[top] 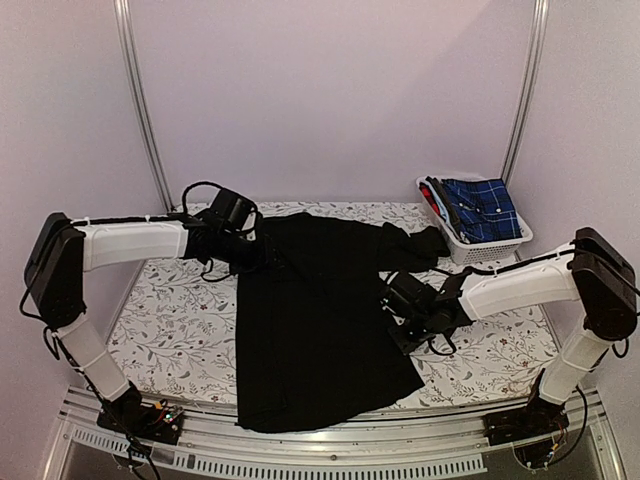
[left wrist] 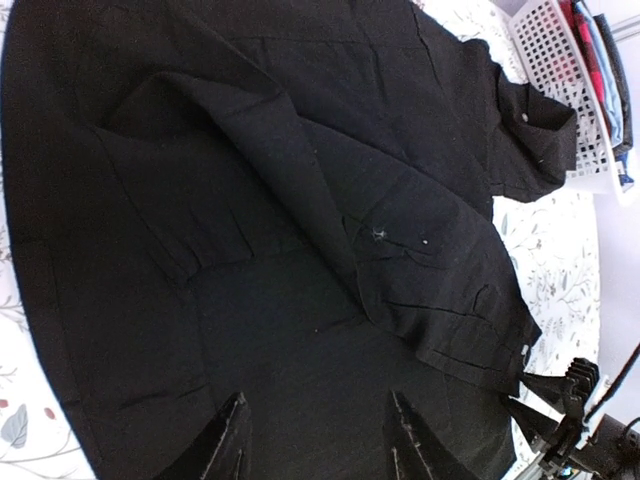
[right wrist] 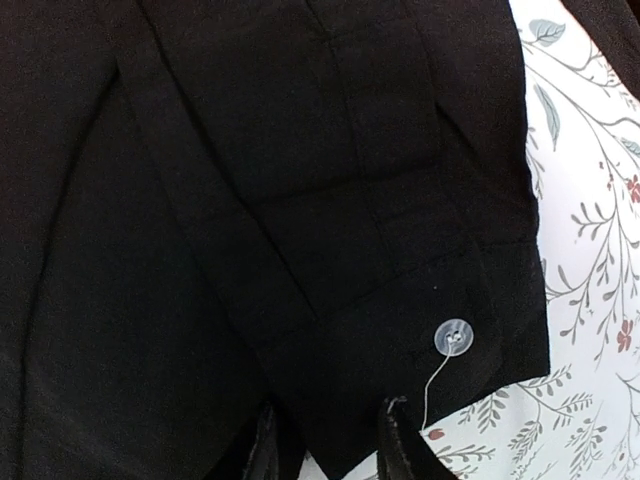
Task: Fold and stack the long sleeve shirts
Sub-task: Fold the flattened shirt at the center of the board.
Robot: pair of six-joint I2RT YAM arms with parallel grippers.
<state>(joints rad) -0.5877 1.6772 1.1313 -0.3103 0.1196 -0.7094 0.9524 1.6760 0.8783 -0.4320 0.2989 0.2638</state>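
Note:
A large black long sleeve shirt [top: 310, 320] lies spread flat down the middle of the table, its hem at the near edge. My left gripper [top: 258, 248] hovers at its upper left; in the left wrist view it [left wrist: 320, 440] is open above black cloth [left wrist: 300, 200], gripping nothing. My right gripper [top: 393, 300] sits at the shirt's right edge. The right wrist view shows its fingers [right wrist: 328, 445] apart on either side of the corner of a black sleeve cuff [right wrist: 400, 300] with a pale button [right wrist: 453, 337] and a loose thread.
A white slotted basket [top: 492, 250] stands at the back right with a blue plaid garment [top: 485, 208] and other folded clothes in it. A floral tablecloth [top: 170, 320] covers the table. Metal frame posts rise at the back corners.

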